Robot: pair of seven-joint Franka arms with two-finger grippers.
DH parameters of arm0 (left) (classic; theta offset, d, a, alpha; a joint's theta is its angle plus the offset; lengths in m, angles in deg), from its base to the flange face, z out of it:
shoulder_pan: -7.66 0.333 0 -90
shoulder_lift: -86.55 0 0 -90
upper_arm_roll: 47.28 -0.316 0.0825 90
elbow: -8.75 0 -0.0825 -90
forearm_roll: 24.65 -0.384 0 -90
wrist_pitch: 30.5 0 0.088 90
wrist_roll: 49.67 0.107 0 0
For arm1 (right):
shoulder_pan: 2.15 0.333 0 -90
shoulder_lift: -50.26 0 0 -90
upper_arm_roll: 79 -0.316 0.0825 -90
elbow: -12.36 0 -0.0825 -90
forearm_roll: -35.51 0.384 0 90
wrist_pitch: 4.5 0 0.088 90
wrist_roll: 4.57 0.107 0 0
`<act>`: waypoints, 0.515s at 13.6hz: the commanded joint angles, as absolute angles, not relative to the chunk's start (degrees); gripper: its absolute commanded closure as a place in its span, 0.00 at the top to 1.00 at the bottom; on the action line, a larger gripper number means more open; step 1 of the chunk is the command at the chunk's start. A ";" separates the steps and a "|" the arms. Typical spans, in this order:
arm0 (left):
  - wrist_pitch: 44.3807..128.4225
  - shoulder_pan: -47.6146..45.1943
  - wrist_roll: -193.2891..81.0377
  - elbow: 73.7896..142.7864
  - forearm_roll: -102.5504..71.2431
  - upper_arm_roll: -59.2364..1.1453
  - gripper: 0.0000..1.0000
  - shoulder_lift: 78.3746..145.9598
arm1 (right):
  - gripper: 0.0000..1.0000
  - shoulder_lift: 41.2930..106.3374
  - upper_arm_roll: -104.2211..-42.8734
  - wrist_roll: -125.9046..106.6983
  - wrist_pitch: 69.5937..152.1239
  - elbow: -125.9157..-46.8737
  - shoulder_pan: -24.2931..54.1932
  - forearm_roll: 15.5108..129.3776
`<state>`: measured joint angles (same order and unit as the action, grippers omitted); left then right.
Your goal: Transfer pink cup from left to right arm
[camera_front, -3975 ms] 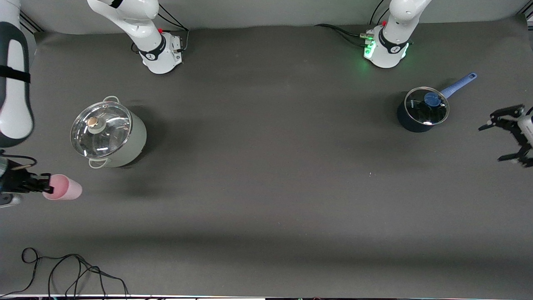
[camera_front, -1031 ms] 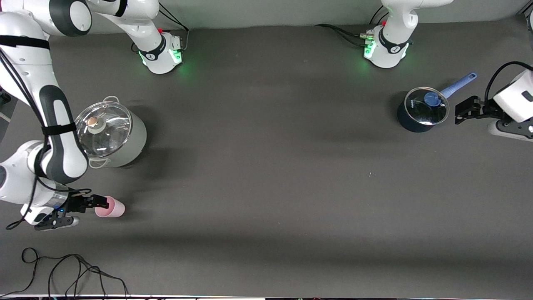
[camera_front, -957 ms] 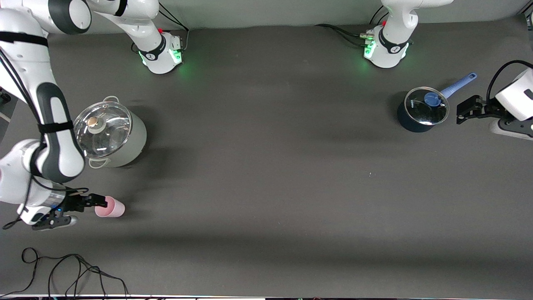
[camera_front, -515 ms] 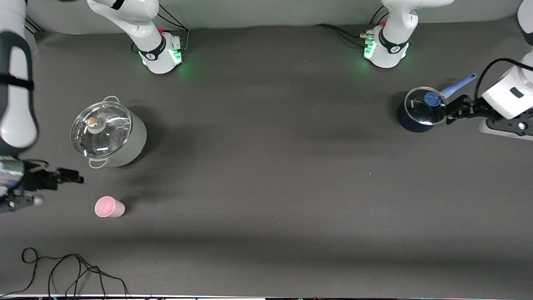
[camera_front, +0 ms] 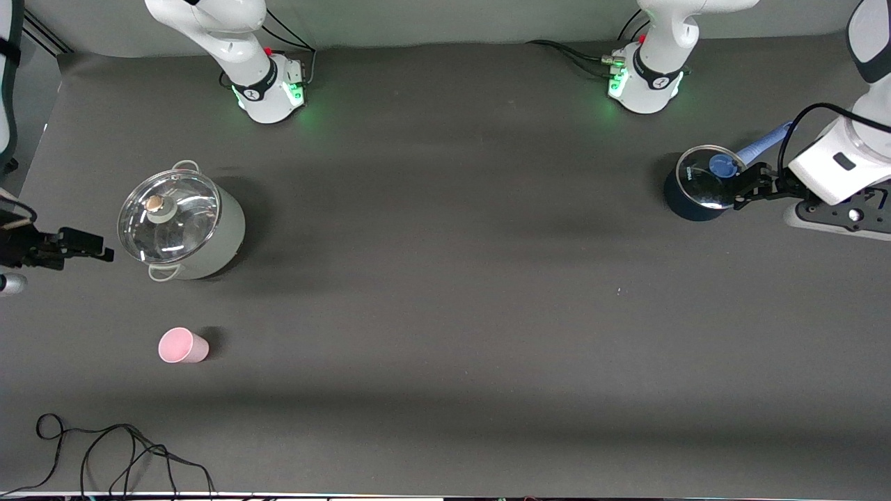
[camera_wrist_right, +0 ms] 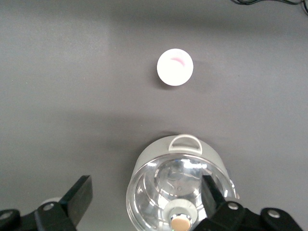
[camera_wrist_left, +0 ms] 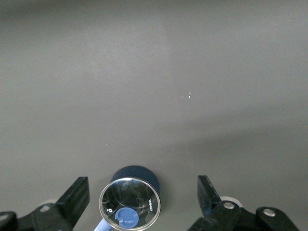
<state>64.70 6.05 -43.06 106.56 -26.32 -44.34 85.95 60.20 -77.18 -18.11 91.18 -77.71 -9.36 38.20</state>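
On table: pink cup (camera_front: 182,346) upright, alone; right gripper (camera_front: 73,245) and left gripper (camera_wrist_left: 144,202) both spread, prob. empty.

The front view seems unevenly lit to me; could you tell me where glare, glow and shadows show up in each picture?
Front view: green glow at both arm bases, reflections on the big pot's glass lid, a small shadow beside the pink cup. Left wrist view: uneven light, faint sheen on the saucepan lid. Right wrist view: the cup's rim looks washed out.
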 commanded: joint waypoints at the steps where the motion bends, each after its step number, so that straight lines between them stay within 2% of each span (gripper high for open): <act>1: 64.16 5.73 -44.05 105.43 -25.09 -44.65 1.00 86.46 | 1.00 55.72 -76.89 -12.84 92.53 -82.99 -6.46 34.81; 4: 64.51 6.08 -43.87 105.87 -24.74 -44.65 1.00 86.46 | 0.99 48.88 -76.80 -12.83 96.74 -90.97 -6.54 34.81; 7: 64.86 6.17 -42.74 105.96 -24.21 -44.65 1.00 86.55 | 0.99 48.16 -77.32 -11.18 95.09 -90.30 -6.28 34.81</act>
<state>64.82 6.16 -43.05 106.50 -25.21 -44.52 86.51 50.98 -77.03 -13.69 94.46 -87.84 -6.74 35.57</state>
